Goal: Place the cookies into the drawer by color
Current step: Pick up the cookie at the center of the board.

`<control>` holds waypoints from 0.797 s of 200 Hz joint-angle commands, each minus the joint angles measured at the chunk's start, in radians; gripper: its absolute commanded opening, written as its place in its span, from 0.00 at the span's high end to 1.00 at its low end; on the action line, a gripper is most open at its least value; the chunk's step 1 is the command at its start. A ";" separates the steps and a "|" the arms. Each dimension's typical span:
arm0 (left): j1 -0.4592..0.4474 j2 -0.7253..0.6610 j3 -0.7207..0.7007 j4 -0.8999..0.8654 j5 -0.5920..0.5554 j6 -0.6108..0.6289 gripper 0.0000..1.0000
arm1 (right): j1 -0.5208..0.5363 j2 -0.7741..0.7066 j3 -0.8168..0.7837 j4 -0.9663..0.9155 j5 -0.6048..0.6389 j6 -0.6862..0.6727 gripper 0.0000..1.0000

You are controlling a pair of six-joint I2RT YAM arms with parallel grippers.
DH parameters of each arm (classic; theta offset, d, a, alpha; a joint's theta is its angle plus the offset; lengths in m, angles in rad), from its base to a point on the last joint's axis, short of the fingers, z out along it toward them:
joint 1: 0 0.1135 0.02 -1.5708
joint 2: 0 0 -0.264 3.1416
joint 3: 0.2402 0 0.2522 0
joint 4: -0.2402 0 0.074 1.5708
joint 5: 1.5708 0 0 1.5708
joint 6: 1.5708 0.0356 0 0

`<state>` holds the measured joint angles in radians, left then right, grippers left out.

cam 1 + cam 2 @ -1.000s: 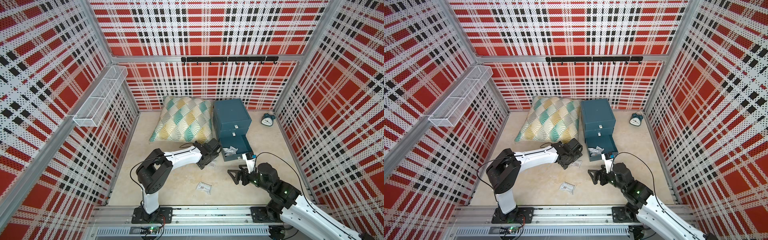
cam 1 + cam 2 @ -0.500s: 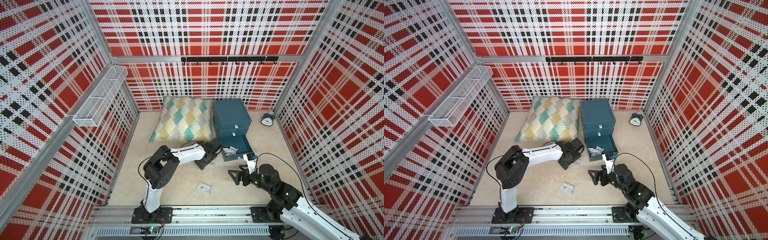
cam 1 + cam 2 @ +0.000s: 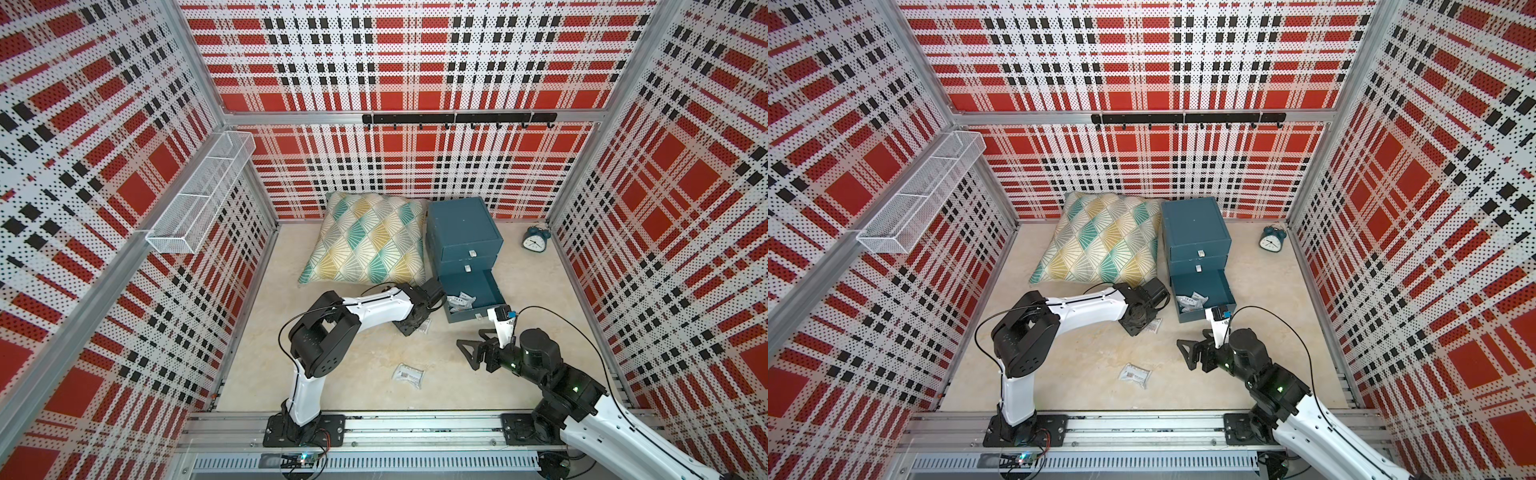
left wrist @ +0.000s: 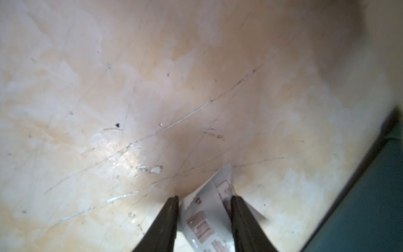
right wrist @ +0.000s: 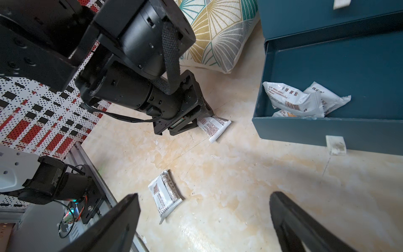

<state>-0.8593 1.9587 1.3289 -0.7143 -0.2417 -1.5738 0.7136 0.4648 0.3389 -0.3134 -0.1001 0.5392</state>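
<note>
The teal drawer chest (image 3: pixel 463 232) (image 3: pixel 1196 232) stands at the back, its bottom drawer (image 5: pixel 305 131) pulled out with several white cookie packets (image 3: pixel 459 301) (image 5: pixel 301 99) inside. My left gripper (image 3: pixel 415 328) (image 4: pixel 204 197) is down at the floor just left of that drawer, closing on a white cookie packet (image 4: pixel 207 218) (image 5: pixel 214 128) that lies between its fingers. Another white packet (image 3: pixel 408 375) (image 5: pixel 165 194) lies flat on the floor nearer the front. My right gripper (image 3: pixel 467 354) (image 5: pixel 204 195) hovers open and empty to the right of it.
A patterned cushion (image 3: pixel 370 241) leans beside the chest on its left. A small alarm clock (image 3: pixel 535 241) stands at the back right. A white wire basket (image 3: pixel 199 199) hangs on the left wall and a black hook rail (image 3: pixel 457 119) on the back wall.
My left gripper's fingers are coming together onto the white packet by the drawer, and the left arm's elbow has swung rightward. The right arm has stayed put.
</note>
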 commanded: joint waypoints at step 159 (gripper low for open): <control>-0.068 -0.147 0.066 -0.045 -0.160 0.051 0.79 | 0.008 -0.018 0.006 -0.041 0.106 0.040 0.00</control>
<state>-0.9024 1.8542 1.3247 -0.7414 -0.3332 -1.5616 0.7136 0.4637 0.3389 -0.3328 -0.0494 0.5453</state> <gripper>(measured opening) 0.212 0.999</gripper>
